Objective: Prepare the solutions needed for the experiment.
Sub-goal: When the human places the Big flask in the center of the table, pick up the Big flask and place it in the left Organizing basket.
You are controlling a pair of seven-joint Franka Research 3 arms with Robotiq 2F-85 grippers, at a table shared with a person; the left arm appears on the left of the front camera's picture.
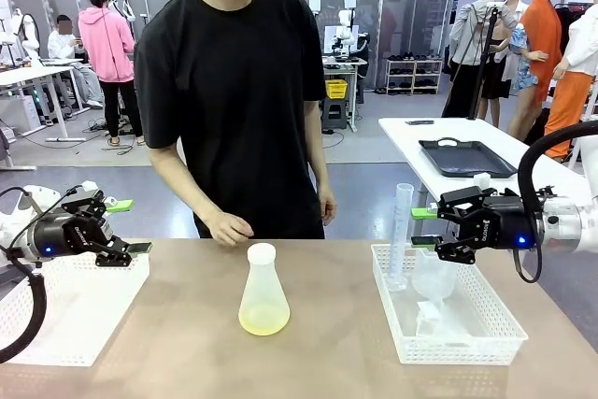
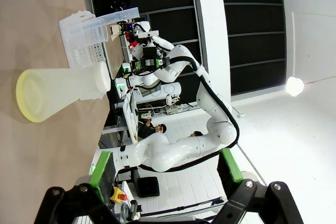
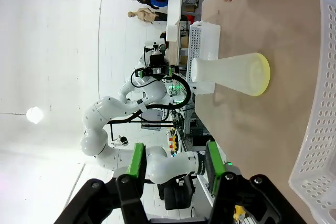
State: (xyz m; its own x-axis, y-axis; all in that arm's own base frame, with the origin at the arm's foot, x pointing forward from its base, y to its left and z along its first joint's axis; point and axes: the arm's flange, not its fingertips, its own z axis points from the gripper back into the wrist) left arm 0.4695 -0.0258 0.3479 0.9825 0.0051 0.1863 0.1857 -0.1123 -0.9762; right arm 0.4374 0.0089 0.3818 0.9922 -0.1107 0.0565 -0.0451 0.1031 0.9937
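Table: brown top (image 1: 318, 366); it runs from the near edge across to the person at the far side.
Left basket: white perforated plastic (image 1: 65, 310); it sits at the near left of the table.
Right basket: white perforated plastic (image 1: 486, 343); it sits at the near right; clear plastic pieces lie inside, too pale to tell apart.
Flask: cone-shaped, cloudy plastic (image 1: 263, 277); it stands upright at the middle of the table, between the two baskets and apart from both; its mouth is white.
Liquid: pale yellow-green (image 1: 263, 326); a shallow layer at the bottom of the flask; both wrist views show it as a yellow ring at the flask's base.
Measuring tube: tall, clear, marked (image 1: 403, 231); it stands upright in the far left corner of the right basket.
Left gripper: black with green pads (image 1: 131, 226); it hovers over the far right corner of the left basket, pointing toward the middle; the jaws are spread wide with nothing between them; it is well apart from the flask.
Right gripper: black with green pads (image 1: 418, 227); it hovers over the far side of the right basket, pointing toward the middle; the jaws are partly apart and hold nothing; the tips are just beside the measuring tube, and whether they touch it cannot be told.
Person's hand: loosely curled (image 1: 229, 228); it rests on the far edge of the table, behind the flask and a little to its left; it is apart from both grippers.
Far table: white (image 1: 411, 133); it stands beyond the right side; a black tray (image 1: 465, 158) lies on it.
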